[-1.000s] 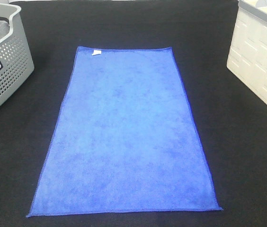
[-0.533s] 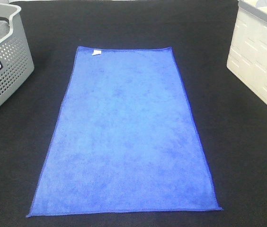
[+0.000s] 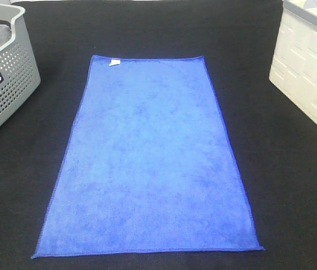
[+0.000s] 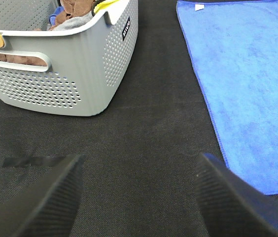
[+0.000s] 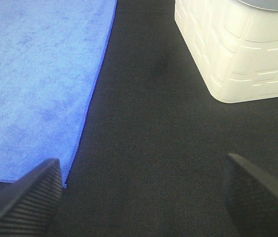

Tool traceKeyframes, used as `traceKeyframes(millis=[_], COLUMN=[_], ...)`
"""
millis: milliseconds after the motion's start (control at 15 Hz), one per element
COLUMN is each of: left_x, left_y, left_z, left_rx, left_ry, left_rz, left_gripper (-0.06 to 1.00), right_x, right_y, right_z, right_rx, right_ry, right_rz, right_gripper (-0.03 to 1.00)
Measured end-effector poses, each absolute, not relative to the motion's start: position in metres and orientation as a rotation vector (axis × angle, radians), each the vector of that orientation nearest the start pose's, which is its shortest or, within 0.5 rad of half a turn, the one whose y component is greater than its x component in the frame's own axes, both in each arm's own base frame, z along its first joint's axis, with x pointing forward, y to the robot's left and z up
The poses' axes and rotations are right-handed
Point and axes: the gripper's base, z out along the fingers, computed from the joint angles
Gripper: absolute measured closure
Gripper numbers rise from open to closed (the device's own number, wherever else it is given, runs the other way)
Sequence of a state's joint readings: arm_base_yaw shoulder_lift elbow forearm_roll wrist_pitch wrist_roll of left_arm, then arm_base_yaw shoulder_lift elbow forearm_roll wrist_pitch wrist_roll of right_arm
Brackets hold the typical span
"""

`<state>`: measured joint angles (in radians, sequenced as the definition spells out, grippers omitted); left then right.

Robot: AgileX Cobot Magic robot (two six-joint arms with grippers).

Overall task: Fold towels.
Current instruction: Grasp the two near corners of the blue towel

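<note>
A royal-blue towel (image 3: 147, 157) lies spread flat and unfolded in the middle of the black table, with a small white tag (image 3: 113, 62) at its far left corner. No gripper shows in the exterior high view. The left wrist view shows my left gripper (image 4: 139, 197) open over bare black mat, the towel (image 4: 247, 84) lying off to one side. My right gripper (image 5: 144, 195) is open above the mat too, one black finger (image 5: 28, 200) close to the towel's (image 5: 40, 74) near corner. Neither holds anything.
A grey perforated basket (image 3: 4, 84) with cloths in it stands at the far left, also seen close up as the basket (image 4: 70, 64) in the left wrist view. A white bin (image 3: 310, 67) stands at the right edge, shown as the bin (image 5: 237, 49) in the right wrist view.
</note>
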<state>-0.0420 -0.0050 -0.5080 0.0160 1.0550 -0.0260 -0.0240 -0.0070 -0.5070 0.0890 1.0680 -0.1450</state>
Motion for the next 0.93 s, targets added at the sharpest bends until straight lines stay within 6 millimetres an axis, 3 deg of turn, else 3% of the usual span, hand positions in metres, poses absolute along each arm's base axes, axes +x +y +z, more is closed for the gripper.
traceKeyframes(millis=[933], left_x=[-0.0063], left_y=[0.0015], left_z=[0.2799], left_rx=[0.015], left_ry=[2.026], left_rz=[-0.024], left_gripper=[0.31], right_x=[-0.0071], right_y=[0.0073], right_z=[0.2788], right_rx=[-0.128], right_ry=[2.030], right_rz=[0.000], right_gripper=[0.14])
